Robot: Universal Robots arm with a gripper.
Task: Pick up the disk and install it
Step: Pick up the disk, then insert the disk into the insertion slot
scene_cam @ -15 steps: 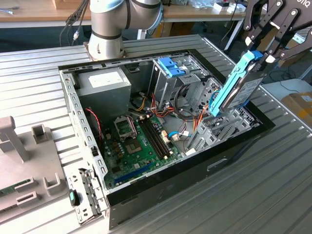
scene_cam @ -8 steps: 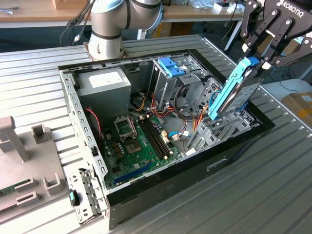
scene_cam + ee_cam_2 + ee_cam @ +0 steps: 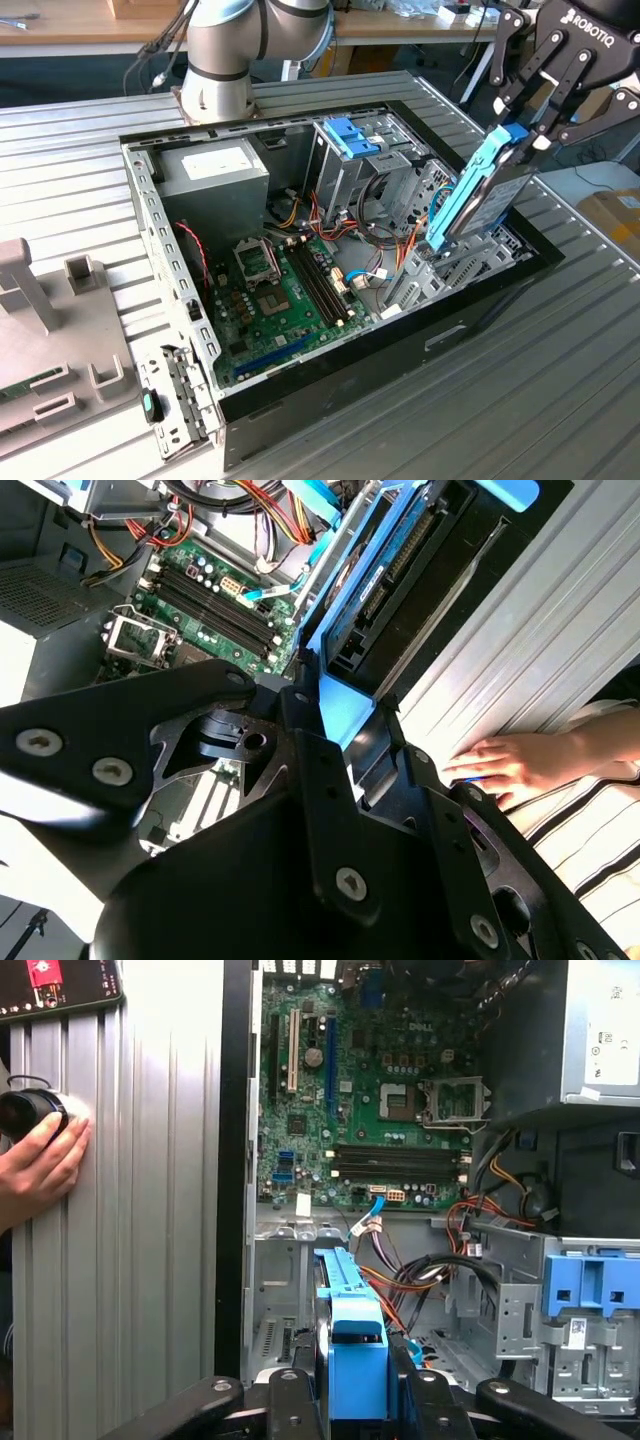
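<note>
so the gripper is clamped tight on the top end of the disk, up at 2 o'clock in the exterior view. the disk hangs tilted, its long axis running from the gripper toward 7 o'clock, with the low end just over the bay inside the case.

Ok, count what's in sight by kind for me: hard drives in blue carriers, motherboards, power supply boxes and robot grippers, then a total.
Dark hard drive in light-blue plastic carrier frame: 1
Green motherboard: 1
Grey metal power supply box: 1
Black robot gripper: 1
Total: 4
</note>
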